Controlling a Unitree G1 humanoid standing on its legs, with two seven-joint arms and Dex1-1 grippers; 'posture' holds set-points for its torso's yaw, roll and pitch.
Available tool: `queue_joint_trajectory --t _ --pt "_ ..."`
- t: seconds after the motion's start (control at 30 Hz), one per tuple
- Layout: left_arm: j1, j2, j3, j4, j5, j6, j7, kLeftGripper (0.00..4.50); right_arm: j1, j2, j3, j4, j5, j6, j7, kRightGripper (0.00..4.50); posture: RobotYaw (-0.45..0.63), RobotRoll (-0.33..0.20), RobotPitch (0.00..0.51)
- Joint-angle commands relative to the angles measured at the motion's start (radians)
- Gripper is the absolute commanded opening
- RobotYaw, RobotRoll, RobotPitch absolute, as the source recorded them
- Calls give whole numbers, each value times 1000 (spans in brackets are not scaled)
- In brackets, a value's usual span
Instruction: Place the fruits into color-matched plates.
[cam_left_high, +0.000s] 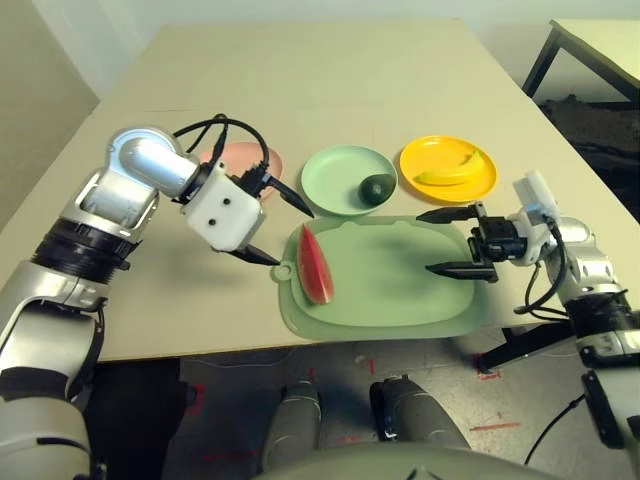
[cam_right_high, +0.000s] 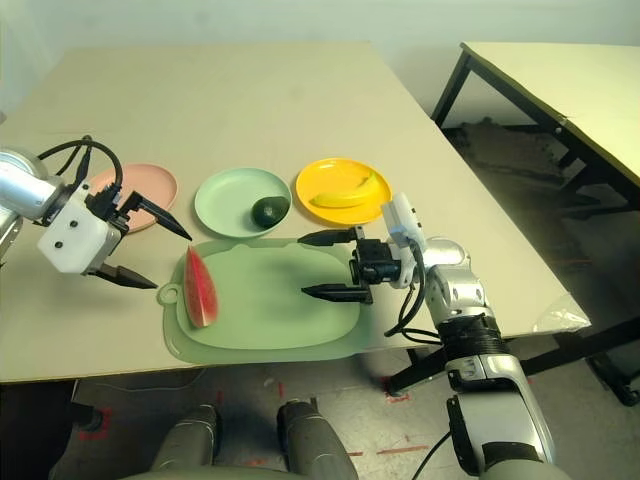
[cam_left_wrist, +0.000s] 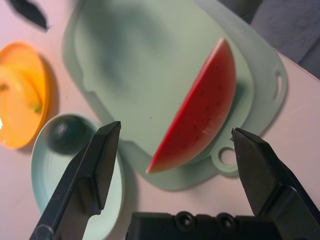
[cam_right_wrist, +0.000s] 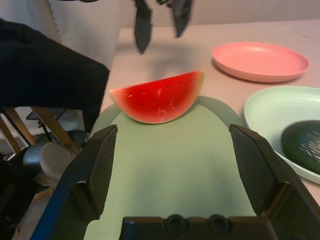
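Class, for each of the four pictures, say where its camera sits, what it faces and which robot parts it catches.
Left eye: on the head, facing forward and down at the table; both silver forearms and both grippers show.
Right eye: beside it, same direction, both arms again.
Left wrist: on the left arm, looking along the open left gripper towards the watermelon wedge.
Right wrist: on the right arm, looking between the open right gripper's fingers across the green mat.
Both wrist views share the watermelon and avocado.

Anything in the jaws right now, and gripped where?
Nothing held: both the left gripper and right gripper have open, empty jaws; the watermelon wedge lies on the green mat.
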Motion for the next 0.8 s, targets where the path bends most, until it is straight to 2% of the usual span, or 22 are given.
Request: queue_joint_trajectory --t 0.03,0.2,0.47,0.67,0.8 --pt "-10 -3 -61 0 -15 -50 -12 4500 -22 0 1 5 8 6 5 4485 7 0 150" --pt "3 -39 -114 2 -6 -97 -12 4500 -27 -3 1 -7 14 27 5 4485 1 0 148" --pt "29 -111 -150 56 71 -176 -12 4500 -19 -3 -13 -20 7 51 5 4485 -5 0 141" --pt "37 -155 -142 115 158 -235 -11 4500 -11 2 -26 -39 2 70 5 4485 -6 0 126" --pt "45 -211 -128 161 259 -276 41 4500 -2 8 -33 -57 -2 81 2 4485 -9 0 117"
